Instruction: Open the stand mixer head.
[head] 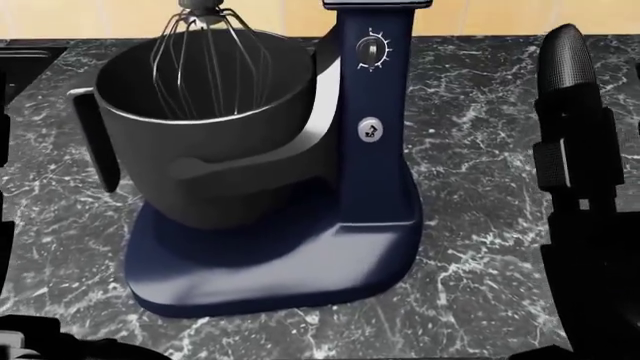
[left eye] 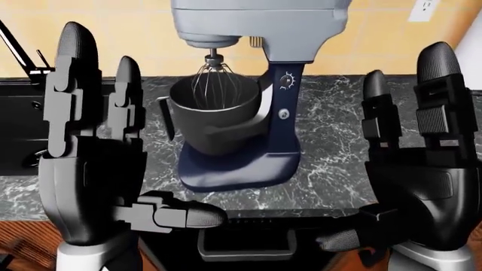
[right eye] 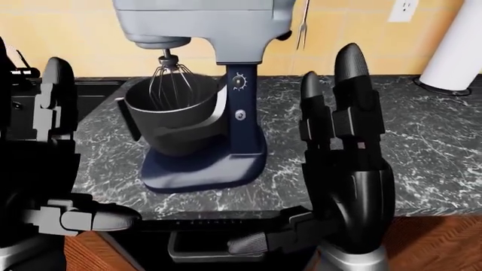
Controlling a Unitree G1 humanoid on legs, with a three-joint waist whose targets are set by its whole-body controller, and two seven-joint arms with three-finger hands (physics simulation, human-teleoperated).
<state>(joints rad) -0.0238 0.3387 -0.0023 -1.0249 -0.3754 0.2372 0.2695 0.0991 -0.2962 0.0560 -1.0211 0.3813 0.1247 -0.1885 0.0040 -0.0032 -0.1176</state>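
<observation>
A stand mixer with a dark blue base and column stands on the dark marble counter. Its grey head is down over the grey bowl, with the wire whisk hanging into the bowl. A speed dial and a round button sit on the column. My left hand is open, raised to the left of the mixer. My right hand is open, raised to its right. Neither hand touches the mixer.
A black sink lies left of the mixer. A white paper-towel roll stands at the far right of the counter. A wall socket and a hanging fork are on the yellow tiled wall. A drawer handle shows below the counter edge.
</observation>
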